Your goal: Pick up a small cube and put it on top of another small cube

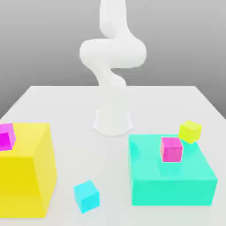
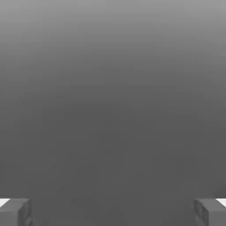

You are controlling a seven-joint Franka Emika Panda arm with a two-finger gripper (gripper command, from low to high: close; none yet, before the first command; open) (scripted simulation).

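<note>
Several small cubes show in the exterior view. A cyan one [image 1: 87, 196] lies on the white table near the front. A magenta one [image 1: 171, 148] sits on top of the big teal block [image 1: 170, 176]. Another magenta cube [image 1: 6, 136] rests on the big yellow block [image 1: 26, 170] at the left edge. A yellow-green cube [image 1: 190, 131] sits on the back right corner of the teal block. In the hand view my gripper [image 2: 113, 212] is open, its grey fingertips [image 2: 16, 212] far apart with nothing between them, facing plain grey background.
The arm's white base [image 1: 113, 121] stands at the table's middle back, with the arm rising out of the top of the exterior view. The table [image 1: 66, 110] is white, with bare surface between the two big blocks.
</note>
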